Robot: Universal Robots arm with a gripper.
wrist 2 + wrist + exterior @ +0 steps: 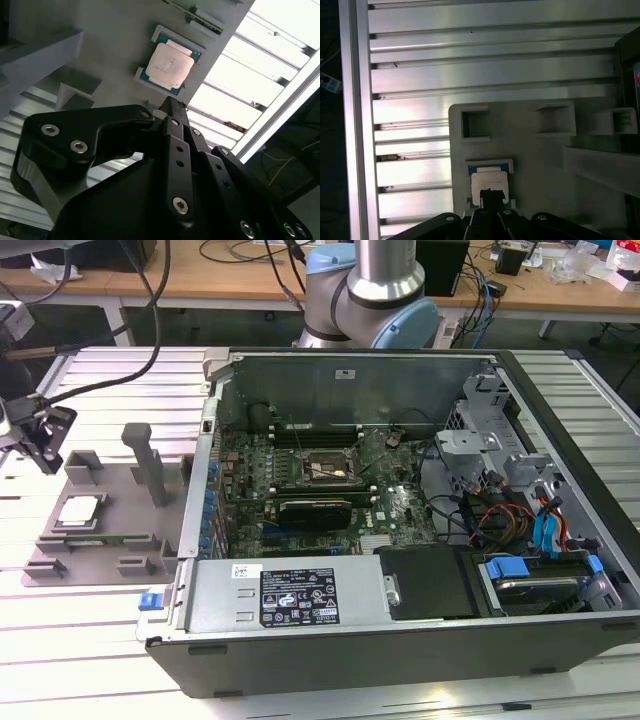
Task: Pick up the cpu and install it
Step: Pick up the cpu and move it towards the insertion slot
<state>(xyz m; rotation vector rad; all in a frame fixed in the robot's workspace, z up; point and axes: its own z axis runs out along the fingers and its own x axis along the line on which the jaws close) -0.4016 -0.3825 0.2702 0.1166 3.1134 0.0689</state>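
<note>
The claw [48,460] pokes in at nine o'clock, on the exterior view's left, and the edge there cuts off the body behind it. The arm [385,280] is cropped at twelve o'clock. In the first wrist view the claw's dark tip covers one side of the cpu [489,179], and the tray [530,150] runs out of frame. Inside the computer case [400,640], the socket [328,470] is too small to tell how its latch sits.

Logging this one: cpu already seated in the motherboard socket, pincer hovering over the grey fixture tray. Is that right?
No. The cpu is not in the motherboard socket; it lies in its recess on the grey fixture tray, as both wrist views show. The pincer does hover over that tray, close to the cpu.
</note>
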